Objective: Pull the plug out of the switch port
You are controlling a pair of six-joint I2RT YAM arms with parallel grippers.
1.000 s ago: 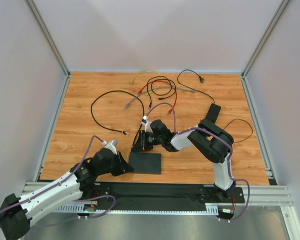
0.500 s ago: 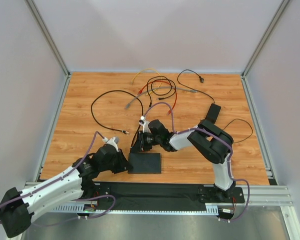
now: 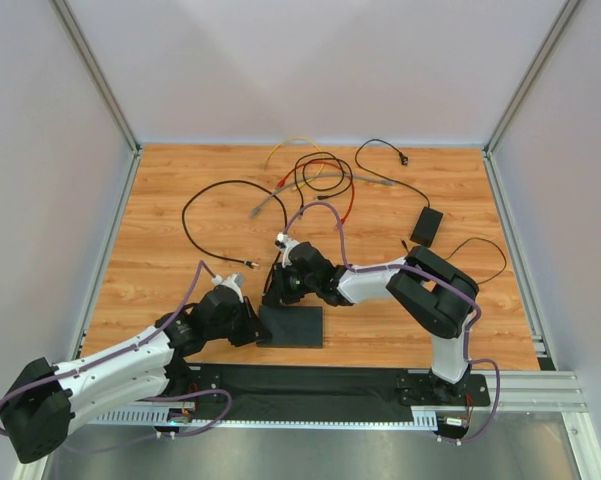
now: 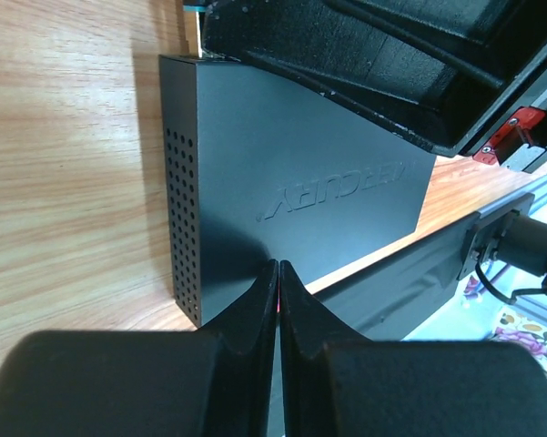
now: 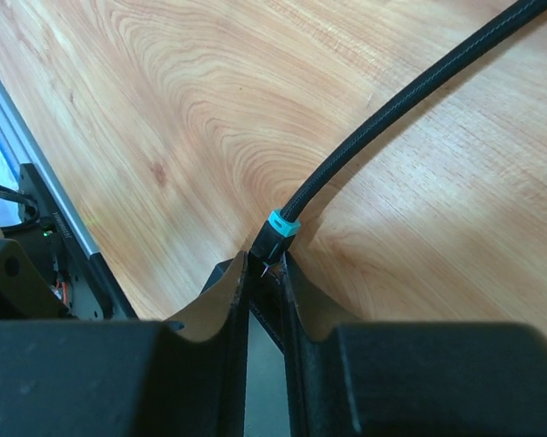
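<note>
Currently the switch [image 3: 295, 327] is lying flat on the wooden table [image 3: 140, 260], close to the near edge and between the two arms, with its row of vent holes [image 4: 184, 218] showing along one side in the left wrist view. The left gripper [image 3: 252, 328] is pressing against the switch's left edge; its fingers [image 4: 255, 300] are sitting closed together with nothing between them, tips touching the black casing. The right gripper [image 3: 277, 290] is reaching over the far left corner of the switch and is pinching the plug [image 5: 275, 238] between its fingers [image 5: 232, 291]. A teal ring [image 5: 284, 225] is marking the back of the plug, and a black braided cord [image 5: 391, 109] is running away from it across the wood. Whether the plug is seated in its port cannot be told, since the gripper is covering that spot. A small power brick [image 3: 427, 226] is lying well apart on the right side of the table, and loose wires [image 3: 315, 180] are lying tangled near the far edge.
</note>
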